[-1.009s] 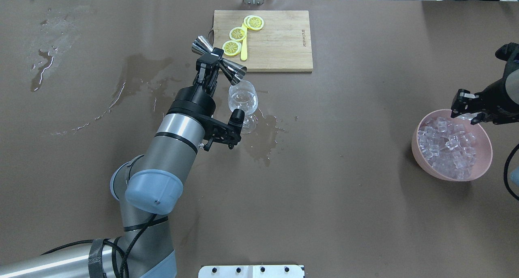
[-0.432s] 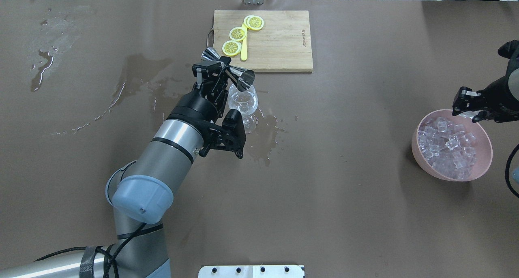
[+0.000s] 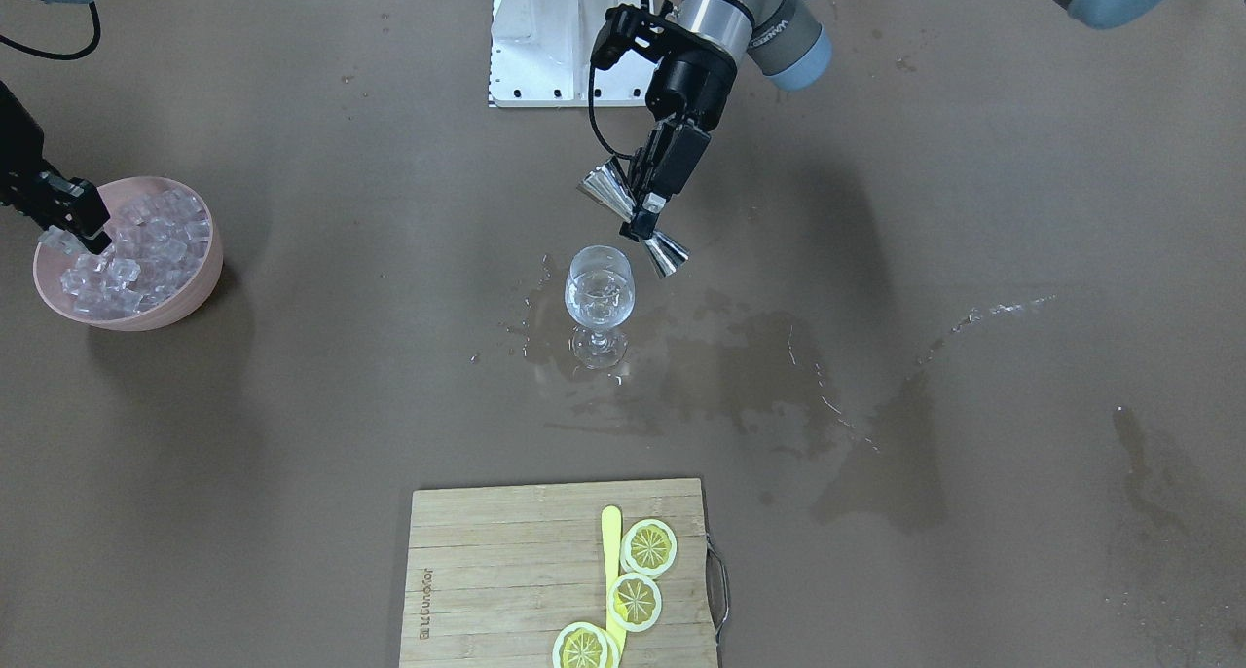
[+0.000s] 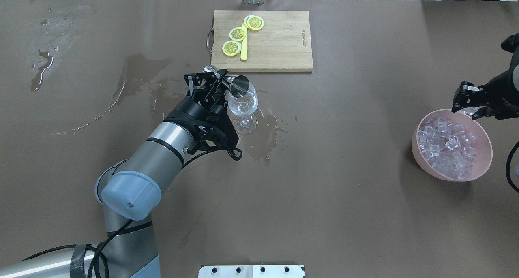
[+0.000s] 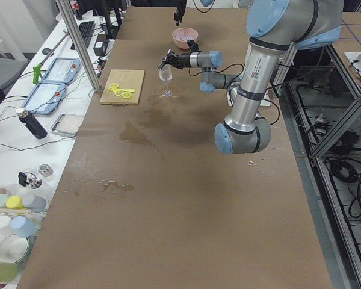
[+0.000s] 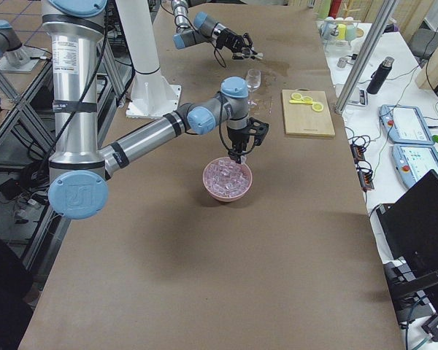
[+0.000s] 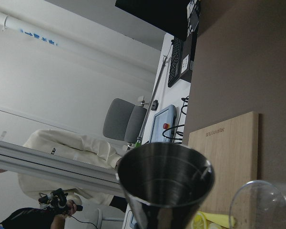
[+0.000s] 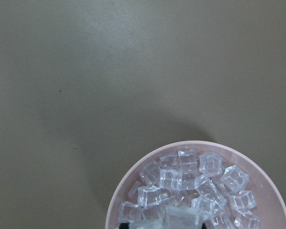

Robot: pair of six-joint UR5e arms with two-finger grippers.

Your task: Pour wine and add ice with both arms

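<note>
A: Front view first. Progress?
B: Pour looks about done. Left hand [image 3: 642, 215] is clamped on the waist of the steel jigger [image 3: 667, 254], which is tipped just beside the wine glass [image 3: 599, 293] rim, at its 2 o'clock. The glass glints with clear wine [image 3: 599, 305]; can't tell how much. No ice is in it yet, so that step is left.
A: Jigger axis?
B: It runs 10 to 4 o'clock, low cone at the 4 end. There are wet patches on the desk [image 3: 292, 434] around the glass foot.
A: Right hand?
B: Right hand [image 3: 70, 225] is at the pink bowl's [image 3: 209, 259] 9 o'clock rim, over the ice [image 3: 146, 254], about half open, something pale in it.
A: Overhead?
B: The glass is mid-desk, at 6 o'clock of the cutting board [image 4: 275, 39]. The jigger mouth [image 4: 240, 85] is over the far rim and faces 4 o'clock. The bowl is well apart, at the desk's 3 o'clock.
A: Side views?
B: Too small to judge either hand. The left end view only shows the glass upright.
A: Left wrist?
B: It looks straight into the jigger cup [image 7: 164, 186], which is dark and looks empty. The glass rim [image 7: 262, 205] is at 4 o'clock.
A: Right wrist?
B: One ice cube [image 8: 181, 220] sits big at 6 o'clock, held above the heap. I judge it pinched and ready to carry.
</note>
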